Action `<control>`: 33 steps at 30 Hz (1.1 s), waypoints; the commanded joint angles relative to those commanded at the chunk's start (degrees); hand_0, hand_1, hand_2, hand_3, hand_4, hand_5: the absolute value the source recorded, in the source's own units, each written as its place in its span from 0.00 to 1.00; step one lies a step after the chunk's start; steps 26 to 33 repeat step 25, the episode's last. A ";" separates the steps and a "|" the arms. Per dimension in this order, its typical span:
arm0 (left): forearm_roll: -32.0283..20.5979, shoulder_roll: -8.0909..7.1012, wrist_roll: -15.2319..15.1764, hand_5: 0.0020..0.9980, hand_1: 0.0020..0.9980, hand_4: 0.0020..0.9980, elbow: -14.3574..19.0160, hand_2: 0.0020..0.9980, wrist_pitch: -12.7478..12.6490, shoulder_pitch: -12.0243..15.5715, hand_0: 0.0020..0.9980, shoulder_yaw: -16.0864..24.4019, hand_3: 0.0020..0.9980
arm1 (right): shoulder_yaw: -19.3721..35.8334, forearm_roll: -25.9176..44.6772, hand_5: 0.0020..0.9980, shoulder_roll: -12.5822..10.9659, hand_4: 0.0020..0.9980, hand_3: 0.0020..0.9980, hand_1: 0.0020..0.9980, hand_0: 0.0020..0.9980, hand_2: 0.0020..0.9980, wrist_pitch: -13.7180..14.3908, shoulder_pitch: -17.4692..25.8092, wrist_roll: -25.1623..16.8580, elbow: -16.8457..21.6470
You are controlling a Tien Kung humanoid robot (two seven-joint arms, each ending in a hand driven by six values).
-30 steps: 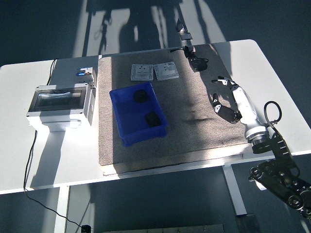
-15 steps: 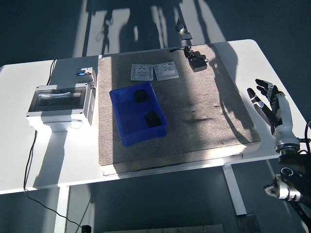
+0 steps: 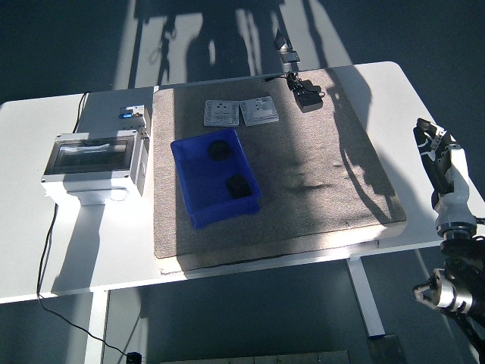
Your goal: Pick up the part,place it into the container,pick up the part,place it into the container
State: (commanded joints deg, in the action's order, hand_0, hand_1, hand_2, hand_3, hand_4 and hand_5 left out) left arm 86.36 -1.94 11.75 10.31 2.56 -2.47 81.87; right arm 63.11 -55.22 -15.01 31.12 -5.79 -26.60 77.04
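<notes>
Far left of white table: grey electrical enclosure box with clear lid, cable trailing off near edge. Centre-left on the grey-brown felt mat: blue rectangular plastic container, two black rounded parts lying inside, one toward the far end, one toward the near end. Beyond the container: two flat grey square plates, side by side. Far mat edge: black adapter with cord. Right table edge: right hand, white and black, raised off the mat, fingers loosely apart, holding nothing.
</notes>
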 joint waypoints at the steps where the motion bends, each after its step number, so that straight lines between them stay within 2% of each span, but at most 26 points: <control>1: 0.78 -0.32 0.29 1.00 0.72 0.87 0.00 0.74 0.37 -0.22 0.72 0.32 0.69 | 0.16 -0.09 0.80 0.06 1.00 0.78 0.83 0.92 0.82 0.42 0.08 0.65 -0.17; 5: 4.25 -1.48 1.76 1.00 0.72 0.87 0.00 0.74 2.47 -1.18 0.72 1.12 0.69 | 0.72 0.13 0.80 0.09 1.00 0.78 0.83 0.92 0.82 1.63 0.44 3.13 -1.06; 9: 5.85 -1.72 2.41 1.00 0.73 0.89 0.00 0.74 3.33 -1.43 0.72 1.94 0.67 | 1.48 0.11 0.81 0.32 1.00 0.79 0.85 0.93 0.82 1.88 0.45 3.68 -1.29; 18: 6.73 -1.26 2.20 1.00 0.73 0.91 0.00 0.74 3.30 -1.71 0.73 2.29 0.66 | 2.02 -0.52 0.81 0.42 1.00 0.79 0.85 0.94 0.83 1.67 0.43 4.64 -1.71; 19: 6.63 -1.26 2.17 1.00 0.73 0.92 0.00 0.74 3.29 -1.71 0.73 2.26 0.66 | 2.04 -0.57 0.83 0.41 1.00 0.80 0.85 0.94 0.83 1.62 0.43 4.66 -1.74; 33: 6.75 -1.46 2.11 1.00 0.73 0.92 0.00 0.74 3.24 -1.68 0.73 2.48 0.66 | 2.11 -0.33 0.83 0.59 1.00 0.80 0.85 0.94 0.83 1.12 0.51 4.29 -1.95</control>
